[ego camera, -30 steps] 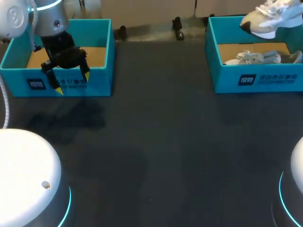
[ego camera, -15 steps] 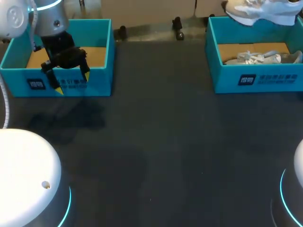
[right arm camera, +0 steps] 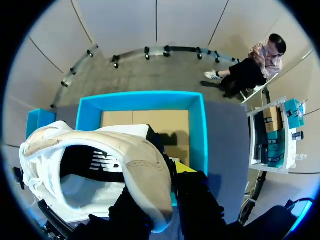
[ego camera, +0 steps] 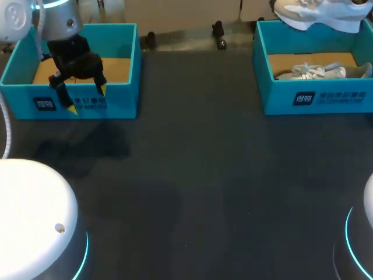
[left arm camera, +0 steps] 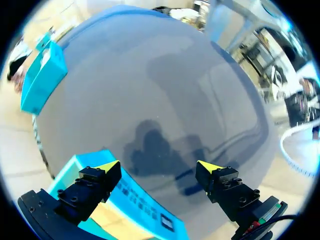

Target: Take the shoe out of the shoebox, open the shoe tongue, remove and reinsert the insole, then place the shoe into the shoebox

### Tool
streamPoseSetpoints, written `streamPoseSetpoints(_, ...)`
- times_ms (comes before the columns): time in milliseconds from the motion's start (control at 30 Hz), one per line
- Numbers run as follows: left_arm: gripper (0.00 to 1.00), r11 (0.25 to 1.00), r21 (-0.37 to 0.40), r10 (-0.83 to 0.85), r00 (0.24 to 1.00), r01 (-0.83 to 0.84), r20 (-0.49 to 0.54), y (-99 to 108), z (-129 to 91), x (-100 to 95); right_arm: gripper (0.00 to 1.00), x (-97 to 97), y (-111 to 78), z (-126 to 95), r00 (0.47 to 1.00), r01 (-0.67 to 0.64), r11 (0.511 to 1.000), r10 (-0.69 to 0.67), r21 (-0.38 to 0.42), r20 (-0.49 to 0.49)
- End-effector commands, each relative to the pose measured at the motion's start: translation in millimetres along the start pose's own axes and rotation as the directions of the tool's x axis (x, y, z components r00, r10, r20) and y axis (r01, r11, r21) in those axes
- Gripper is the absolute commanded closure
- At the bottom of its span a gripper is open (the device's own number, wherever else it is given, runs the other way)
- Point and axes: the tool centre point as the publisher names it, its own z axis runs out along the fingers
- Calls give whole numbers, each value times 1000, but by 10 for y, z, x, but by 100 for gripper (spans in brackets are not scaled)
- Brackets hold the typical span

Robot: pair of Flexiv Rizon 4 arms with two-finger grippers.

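A white and beige shoe (ego camera: pixel 317 14) hangs above the far edge of the right teal shoebox (ego camera: pixel 317 99). In the right wrist view my right gripper (right arm camera: pixel 172 175) is shut on the heel collar of this shoe (right arm camera: pixel 100 165), with the open shoebox (right arm camera: pixel 145 100) below it. A second pale shoe (ego camera: pixel 317 71) lies inside that box. My left gripper (ego camera: pixel 86 99) hovers open over the front wall of the left teal shoebox (ego camera: pixel 119 64). In the left wrist view its yellow tips stand wide apart and the gripper (left arm camera: pixel 159 167) holds nothing; the box wall (left arm camera: pixel 135 200) lies just beneath it.
The dark table (ego camera: pixel 198 175) stretches between the two boxes. The left shoebox shows only its brown cardboard floor (ego camera: pixel 116 69). Two white robot bases sit at the near corners, the left base (ego camera: pixel 35 221) being the larger in view.
The held shoe has shifted left over the right box. My left gripper has risen slightly and turned a bit above the left box's front wall.
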Motion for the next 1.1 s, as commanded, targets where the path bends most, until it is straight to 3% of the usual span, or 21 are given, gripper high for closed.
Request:
streamPoseSetpoints(33, 0, 924, -26, -382, 923, 381, -55, 88, -283, -40, 100, 76, -11, 111, 1000, -21, 1000, 21, 7, -12)
streamPoseSetpoints(67, 0, 869, -39, -495, 866, 493, -70, 130, -319, -68, 100, 85, -16, 139, 1000, -27, 1000, 27, 12, -14)
streamPoseSetpoints(100, 0, 764, -74, -645, 762, 641, -61, 200, -350, -119, 100, 113, -23, 171, 1000, -27, 1000, 27, 14, -11)
streamPoseSetpoints(133, 0, 708, -87, -705, 708, 701, -35, 233, -355, -135, 100, 123, -26, 181, 1000, -26, 1000, 27, 17, -16)
streamPoseSetpoints(167, 0, 606, -94, -794, 607, 790, -16, 289, -362, -165, 100, 139, -32, 196, 999, -27, 999, 27, 17, -19)
streamPoseSetpoints(267, 0, 475, -66, -879, 477, 877, 9, 418, -416, -154, 100, 186, -58, 239, 999, -36, 999, 36, 19, -29)
streamPoseSetpoints(700, 0, 455, -56, -890, 456, 889, 22, 457, -448, -143, 100, 209, -67, 347, 1000, -10, 999, 11, 31, -21)
streamPoseSetpoints(900, 0, 265, -67, -962, 268, 962, 48, 485, -575, -157, 100, 150, -161, 436, 1000, -3, 999, 3, 50, -10)
streamPoseSetpoints(1100, 0, 103, -107, -995, 104, 989, 6, 610, -691, -235, 100, 105, -248, 521, 1000, 7, 998, -7, 61, -6)
